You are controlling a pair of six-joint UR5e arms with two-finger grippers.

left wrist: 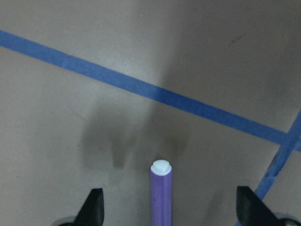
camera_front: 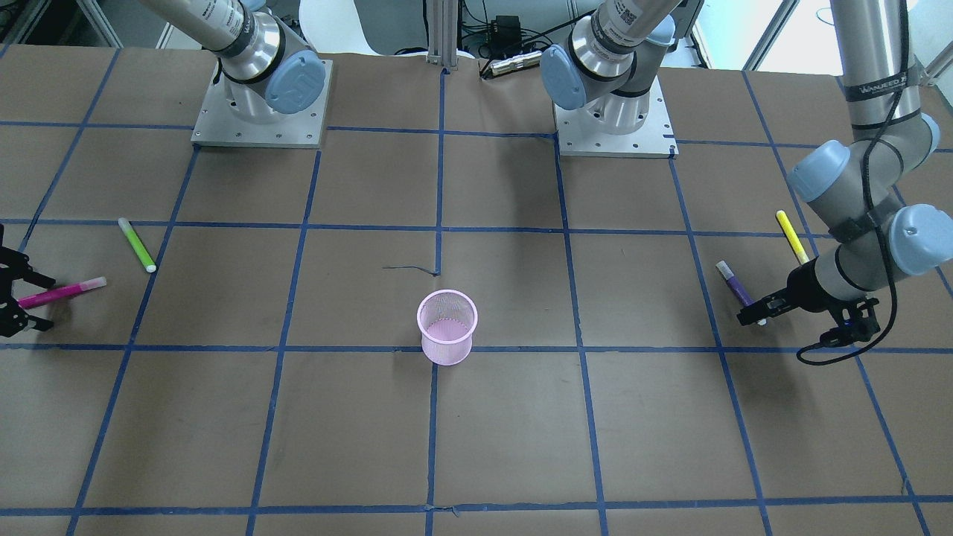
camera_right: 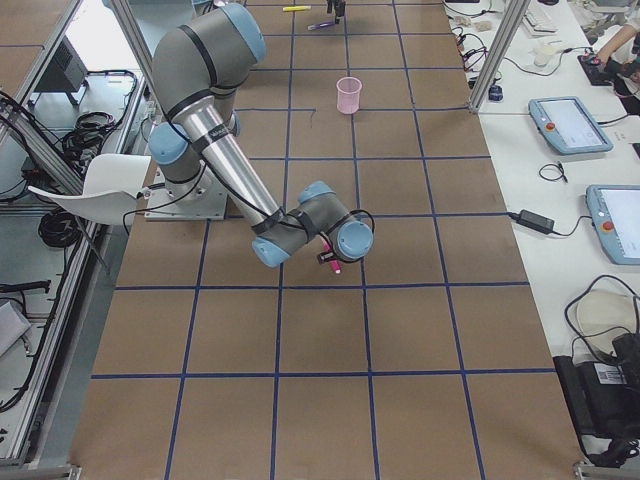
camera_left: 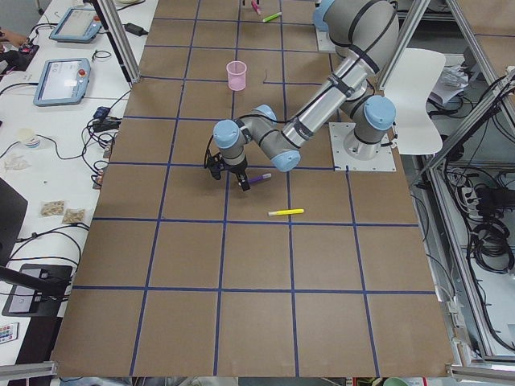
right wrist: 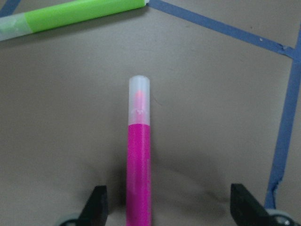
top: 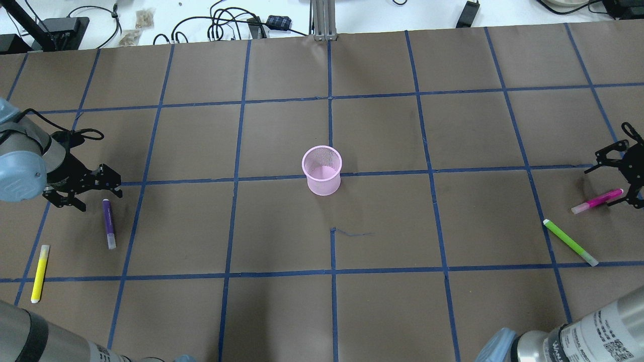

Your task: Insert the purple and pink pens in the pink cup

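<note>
While it stands upright, the pink cup is mesh-walled.

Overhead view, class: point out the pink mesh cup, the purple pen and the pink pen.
pink mesh cup (top: 323,185): overhead view, side wall.
purple pen (top: 108,221): overhead view, mid barrel.
pink pen (top: 601,200): overhead view, magenta barrel.

Brown paper-covered table, ruled into squares with blue tape. A pink wire-mesh cup stands upright near the centre, on a tape line. At the robot's left end lie a purple pen and a yellow highlighter pen, apart. At the right end lie a magenta-pink pen and a green highlighter pen, near each other but not touching. Two square metal base plates sit on the robot's side.
</note>
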